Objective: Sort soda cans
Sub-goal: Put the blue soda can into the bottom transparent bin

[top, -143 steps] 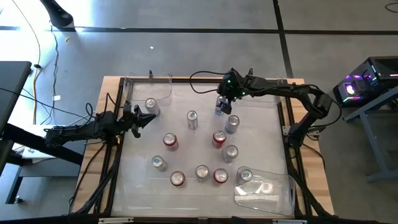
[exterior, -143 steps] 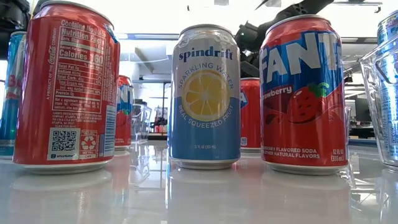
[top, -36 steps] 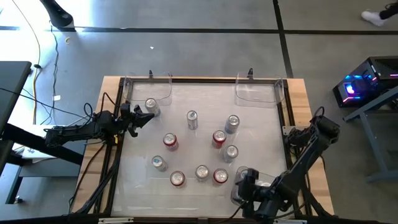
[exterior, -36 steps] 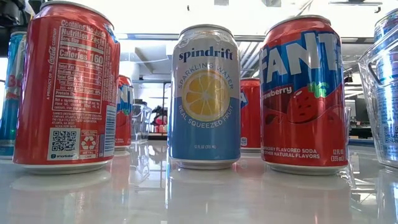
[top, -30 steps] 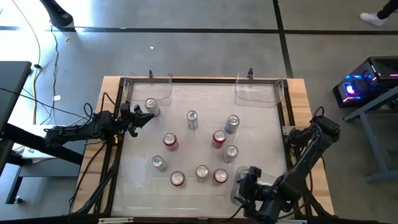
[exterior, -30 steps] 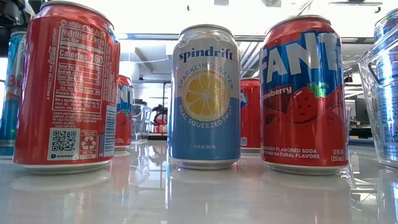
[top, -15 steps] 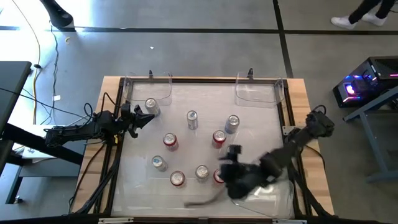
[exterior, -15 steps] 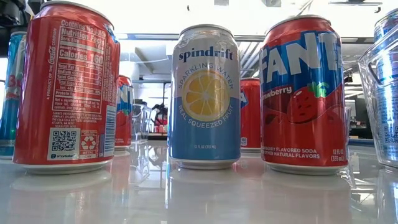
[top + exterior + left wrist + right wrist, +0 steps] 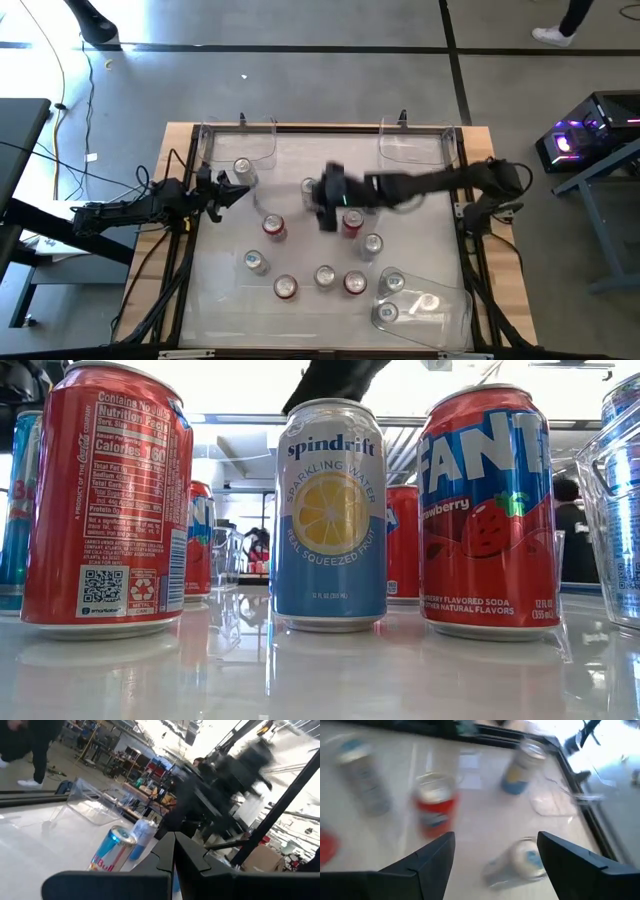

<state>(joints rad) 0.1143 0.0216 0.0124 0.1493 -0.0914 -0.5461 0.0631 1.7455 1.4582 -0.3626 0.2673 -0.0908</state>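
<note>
Reaching mid-table, your right gripper [image 9: 328,207] hung over soda cans [image 9: 352,222], fingers spread wide, empty. Cans were scattered about table centre; two lay in bin [image 9: 452,312] at 5 o'clock. Left gripper [image 9: 228,188] waited at 9 o'clock, clamped, empty. Step, as judged: approach. Next: pick one can, descend squarely.

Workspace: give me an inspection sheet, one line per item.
Surface: glossy white table in a wooden frame.
Job's things: ten soda cans stand upright in the open; two more lie in the tipped clear bin at the near right corner.
Clutter: two more clear bins at the far edge.
Claws: right claw open, empty, over the middle cans; left claw shut, waiting at the left edge.
Cables: black leads run down the left side.
Surroundings: a person's feet on the grey floor.
</note>
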